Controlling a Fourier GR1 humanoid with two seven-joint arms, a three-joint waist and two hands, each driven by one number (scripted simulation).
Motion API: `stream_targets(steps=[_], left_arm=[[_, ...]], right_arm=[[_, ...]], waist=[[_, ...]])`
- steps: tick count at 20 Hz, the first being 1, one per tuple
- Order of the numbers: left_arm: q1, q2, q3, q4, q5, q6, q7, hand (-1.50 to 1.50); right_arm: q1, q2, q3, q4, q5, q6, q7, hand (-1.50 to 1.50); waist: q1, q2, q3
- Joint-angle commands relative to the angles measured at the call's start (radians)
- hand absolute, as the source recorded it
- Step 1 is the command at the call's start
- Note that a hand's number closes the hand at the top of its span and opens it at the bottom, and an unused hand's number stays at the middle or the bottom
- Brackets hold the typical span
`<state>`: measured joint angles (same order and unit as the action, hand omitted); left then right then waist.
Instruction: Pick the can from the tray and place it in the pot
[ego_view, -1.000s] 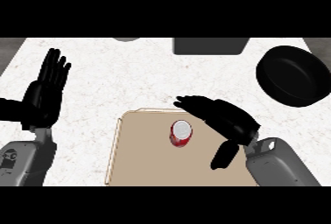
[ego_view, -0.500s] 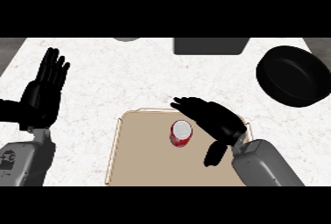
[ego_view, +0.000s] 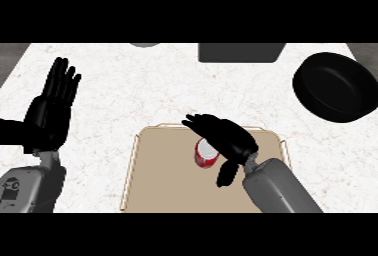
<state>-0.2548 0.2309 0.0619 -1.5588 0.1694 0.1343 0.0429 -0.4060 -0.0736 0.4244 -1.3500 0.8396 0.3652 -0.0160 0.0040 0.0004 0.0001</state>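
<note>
1. Standing upright on the tan tray (ego_view: 159, 185), the red can (ego_view: 206, 153) with its pale top sits in the tray's upper middle part, partly covered by the robot's right hand (ego_view: 225, 137).
2. The right hand reaches over the can from the lower right; its fingers extend past the can toward the tray's far edge, and its thumb (ego_view: 225, 175) hangs down just right of the can. The fingers look only slightly bent and spread apart; whether they touch the can cannot be told.
3. The left hand (ego_view: 50, 110) shows at the view's left over the white speckled counter (ego_view: 162, 90), flat, fingers straight and pointing up, resting well apart from the tray.
4. The black pot (ego_view: 336, 92) lies at the upper right, well apart from the can.
5. A dark grey rectangular object (ego_view: 241, 52) sits at the counter's far edge.
</note>
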Motion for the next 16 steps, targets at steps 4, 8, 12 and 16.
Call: stream_targets(steps=[4,8,12,16], left_arm=[[0.003,0.02,0.045,-0.008,0.006,-0.048,0.036,0.0],[-0.055,-0.005,0.04,0.076,-0.008,-0.036,-0.027,0.0],[-0.016,-0.042,0.013,0.028,-0.037,-0.008,-0.01,0.0],[-0.007,-0.026,0.031,0.013,-0.028,-0.041,-0.001,0.0]], right_arm=[[-0.004,0.047,-0.03,0.097,0.045,-0.032,-0.09,-1.5],[-0.049,0.06,0.055,0.18,0.096,-0.117,-0.22,1.5],[-0.005,0.072,0.146,0.055,0.072,-0.124,-0.131,1.5],[-0.014,0.073,0.133,0.106,0.106,-0.159,-0.148,1.5]], waist=[[-0.001,0.0,0.0],[0.0,0.003,0.0],[-0.001,-0.001,0.0],[0.0,-0.001,0.0]])
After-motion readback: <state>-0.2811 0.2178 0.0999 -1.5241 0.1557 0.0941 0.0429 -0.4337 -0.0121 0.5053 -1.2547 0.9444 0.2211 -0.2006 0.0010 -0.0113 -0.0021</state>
